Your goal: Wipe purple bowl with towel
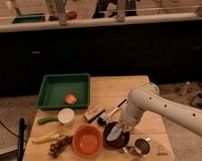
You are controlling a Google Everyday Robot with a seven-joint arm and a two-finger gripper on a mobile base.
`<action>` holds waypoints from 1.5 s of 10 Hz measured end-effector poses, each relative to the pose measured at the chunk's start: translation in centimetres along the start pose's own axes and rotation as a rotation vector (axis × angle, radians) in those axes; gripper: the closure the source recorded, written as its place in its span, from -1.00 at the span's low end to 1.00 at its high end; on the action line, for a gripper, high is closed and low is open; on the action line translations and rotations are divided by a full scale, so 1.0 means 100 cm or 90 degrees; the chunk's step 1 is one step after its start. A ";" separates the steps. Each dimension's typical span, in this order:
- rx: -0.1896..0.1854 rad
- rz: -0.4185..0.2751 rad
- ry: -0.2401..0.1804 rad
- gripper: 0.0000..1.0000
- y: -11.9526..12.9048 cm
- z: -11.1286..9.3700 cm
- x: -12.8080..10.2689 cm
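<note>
The purple bowl (pixel 116 139) sits on the wooden table near its front edge, just right of the orange bowl. The towel (pixel 114 132), a pale grey-bluish cloth, hangs from my gripper down into the purple bowl and touches its inside. My gripper (pixel 119 125) is directly above the bowl at the end of the white arm (pixel 145 104), which reaches in from the right. It is shut on the towel's top end. The arm's wrist hides the back rim of the bowl.
An orange bowl (pixel 87 140), a white cup (pixel 66 115), a brush block (pixel 94 114) and a dark utensil (pixel 109 114) lie nearby. A metal cup (pixel 140 146) stands right of the purple bowl. A green tray (pixel 55 91) holds an orange fruit (pixel 70 98). A banana (pixel 46 138) and grapes (pixel 60 145) lie front left.
</note>
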 end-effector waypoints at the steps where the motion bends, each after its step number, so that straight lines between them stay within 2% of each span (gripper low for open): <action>1: -0.005 -0.002 0.005 0.93 0.004 0.001 0.000; 5: -0.010 -0.022 0.018 0.93 -0.007 0.006 -0.008; 9: -0.003 -0.052 0.014 0.93 -0.025 0.007 -0.014; 12: 0.000 -0.101 -0.027 0.93 -0.040 0.014 -0.034; 15: -0.023 -0.141 -0.064 0.93 -0.029 0.022 -0.060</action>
